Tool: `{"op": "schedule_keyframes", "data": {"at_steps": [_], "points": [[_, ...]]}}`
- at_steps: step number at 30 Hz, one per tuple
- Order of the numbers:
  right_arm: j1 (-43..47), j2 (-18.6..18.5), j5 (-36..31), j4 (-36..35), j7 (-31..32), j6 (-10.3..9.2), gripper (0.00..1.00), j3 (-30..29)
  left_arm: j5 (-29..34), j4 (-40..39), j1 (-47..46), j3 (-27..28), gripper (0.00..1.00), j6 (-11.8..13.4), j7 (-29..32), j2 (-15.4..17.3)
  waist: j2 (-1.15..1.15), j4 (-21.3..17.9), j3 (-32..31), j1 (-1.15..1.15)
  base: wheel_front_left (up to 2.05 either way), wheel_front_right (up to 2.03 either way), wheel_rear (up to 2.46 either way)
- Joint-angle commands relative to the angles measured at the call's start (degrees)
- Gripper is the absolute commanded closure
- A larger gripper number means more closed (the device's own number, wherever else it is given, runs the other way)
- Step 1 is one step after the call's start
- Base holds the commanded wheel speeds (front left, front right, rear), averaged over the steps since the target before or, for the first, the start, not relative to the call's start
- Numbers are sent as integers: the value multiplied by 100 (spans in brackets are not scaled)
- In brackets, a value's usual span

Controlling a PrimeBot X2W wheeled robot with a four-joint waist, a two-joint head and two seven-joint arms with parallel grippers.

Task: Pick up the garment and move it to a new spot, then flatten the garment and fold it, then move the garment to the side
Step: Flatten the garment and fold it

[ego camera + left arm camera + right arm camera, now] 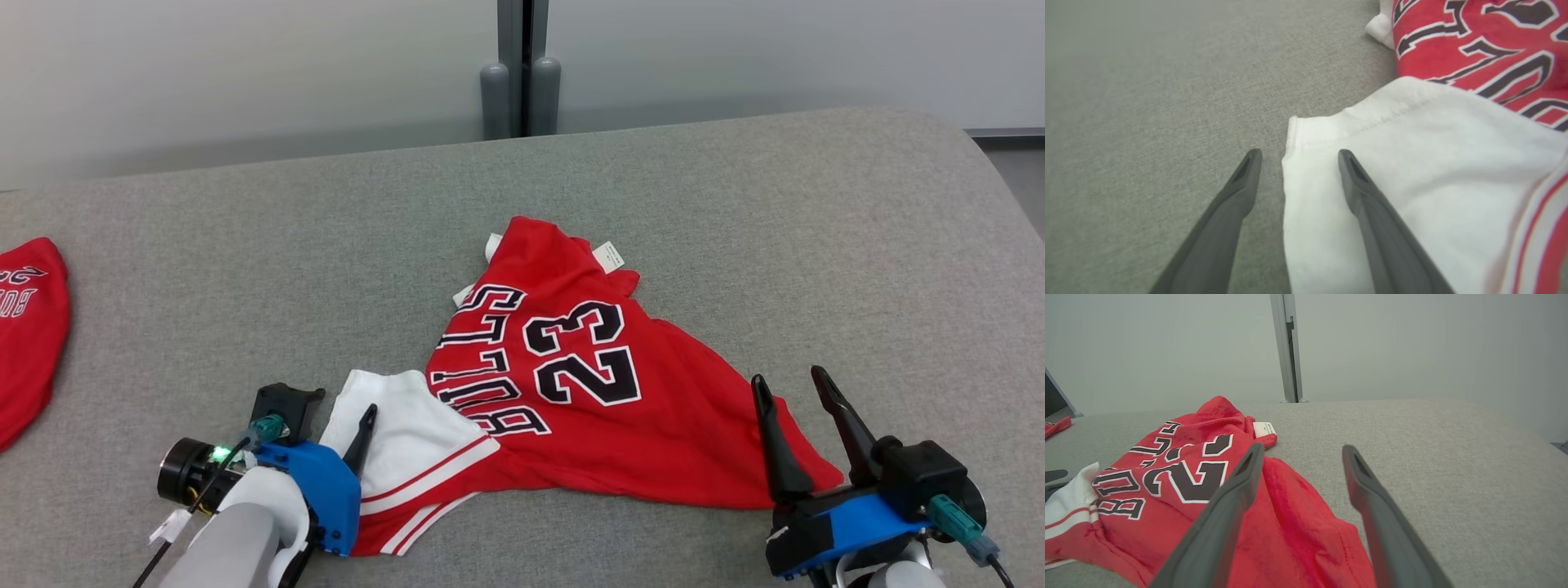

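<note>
Left claw point(1299, 157) is sitting wide open and empty, straddling the white hem of the crumpled red jersey point(588, 384) on the grey surface point(735, 204); the right claw point(789, 380), equally open and empty, is hovering at the opposite corner, seemingly readying a two-handed lift.

— Where did the head camera sit?
— High, looking forward and down over the grey worktop point(735, 204) toward the wall point(245, 73).
— And the wrist cameras?
— Low and close, each looking along its own fingers point(1367, 212); the left was nearest. All three shared the red jersey point(588, 384).
</note>
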Motion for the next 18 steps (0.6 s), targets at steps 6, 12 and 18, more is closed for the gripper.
{"op": "schedule_keyframes", "data": {"at_steps": [6,12,18], "points": [[-128,-18,21,39,-21,1,0,36,-632,185,-271,-562,0,-2,235,-27,-1,-75,44,0,0,0,0],[-150,-18,37,67,-21,1,0,72,-1020,417,-495,-1036,100,-2,292,11,-1,-185,83,0,0,0,0],[-100,-18,50,65,-21,1,0,22,-1134,723,-910,-1169,100,4,-246,149,-1,-195,66,0,0,0,0]]}}
